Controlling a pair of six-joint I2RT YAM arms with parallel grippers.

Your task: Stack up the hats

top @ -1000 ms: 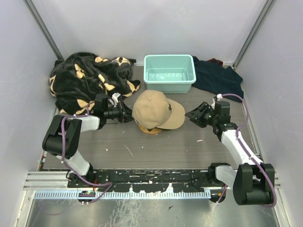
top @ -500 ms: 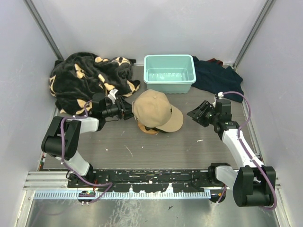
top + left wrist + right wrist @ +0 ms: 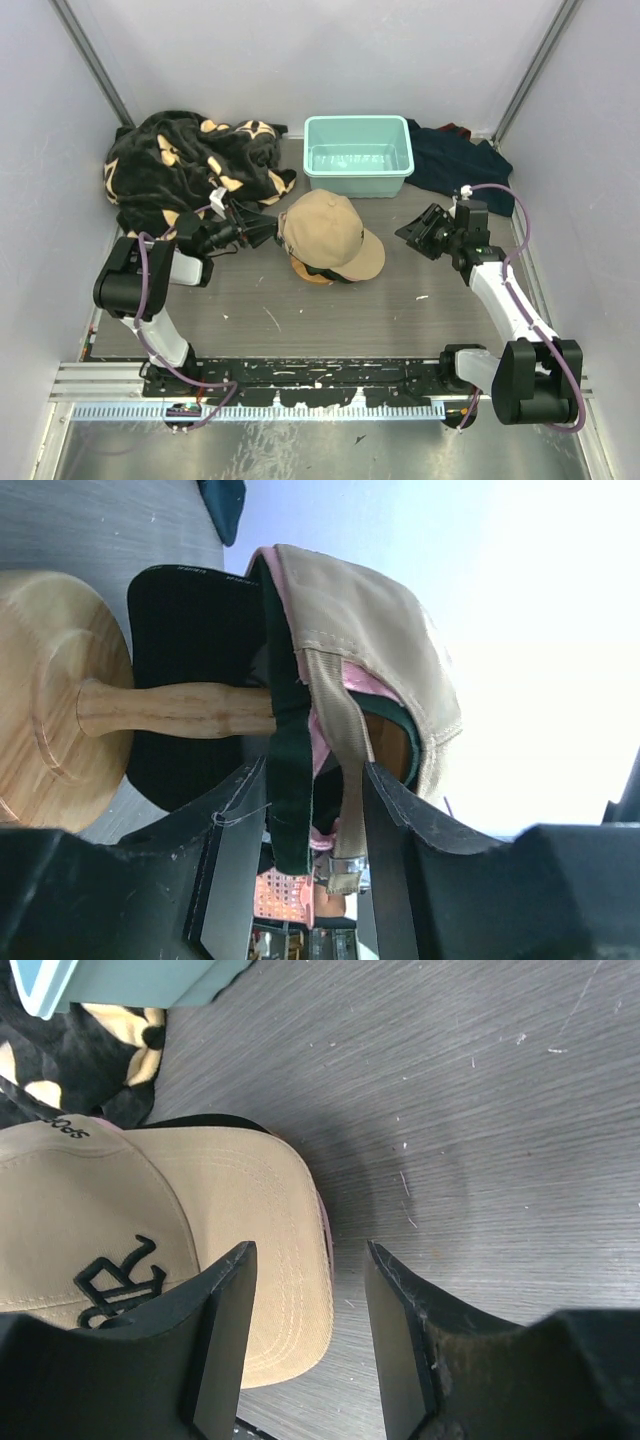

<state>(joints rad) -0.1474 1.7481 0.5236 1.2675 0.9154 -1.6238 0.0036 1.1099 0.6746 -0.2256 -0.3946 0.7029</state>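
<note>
**Progress.** A tan fabric baseball cap (image 3: pixel 325 230) with a black embroidered logo sits on top of a turned wooden stand (image 3: pixel 50 710) at the middle of the grey table (image 3: pixel 400 310). The left wrist view shows three more layers nested beneath it: a pink cap (image 3: pixel 362 683), a dark green cap (image 3: pixel 288 780), and a black cap (image 3: pixel 190 630) whose brim lies lowest, next to the stand's stem. On this evidence all four hats are on one pile, and the stacking appears done or all but done. What seems left is to clear both arms away, and perhaps to square up the crowns.

**Claws.** The left claw (image 3: pixel 315 775) is at the pile's left side, at the back of the caps. Its jaws are parted and straddle the rear straps, which hang slack between them rather than pinched. The right claw (image 3: pixel 310 1250) is released and empty, apart from the pile on its right and facing the tan brim.

**Surroundings.**
- A teal plastic bin (image 3: pixel 358 183) stands just beyond the pile on its far side.
- A black blanket with tan flower marks (image 3: pixel 170 160) is heaped at far left, close behind the left arm.
- A dark navy cloth (image 3: pixel 465 165) lies at far right.

**Obstructions.** The straps between the left fingers could snag as that arm backs out and drag the pile askew. The blanket also crowds the arm's way back.
</note>
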